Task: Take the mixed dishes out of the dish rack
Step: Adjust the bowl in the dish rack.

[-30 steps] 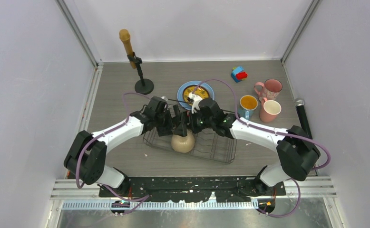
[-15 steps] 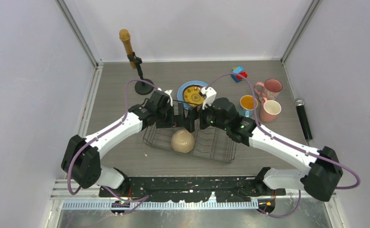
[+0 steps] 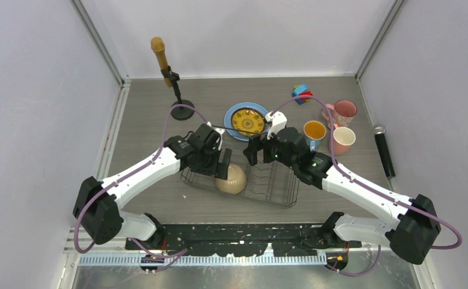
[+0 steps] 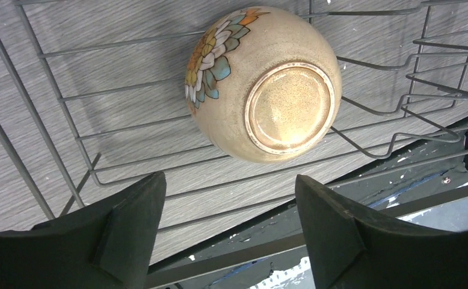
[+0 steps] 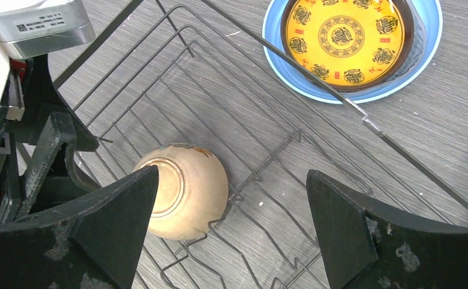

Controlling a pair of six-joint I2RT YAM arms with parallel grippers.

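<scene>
We see the bowl (image 3: 231, 179) lying in the rack (image 3: 277, 189), left part, foot ring toward our L gripper (image 4: 228, 183), fingers spread wide just beside it. R gripper (image 5: 231, 176), fingers also apart, hangs over the rack wires. Behind: yellow plate (image 3: 248, 120) on blue plate (image 3: 230, 117); mugs (image 3: 341, 140) at right.

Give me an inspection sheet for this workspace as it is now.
Surface: grey wood-grain table, small white flecks.
Job's things: beige bowl upside down in dish rack; yellow plate on blue plate, blue mug, speckled pink mug, plain pink mug on the table outside it.
Clutter: toy block, brown microphone on stand, black microphone.
Grippers: left gripper and right gripper open, empty, over the rack.
Cables: purple cables loop above the table.
Surroundings: pale walls, metal frame posts.
</scene>
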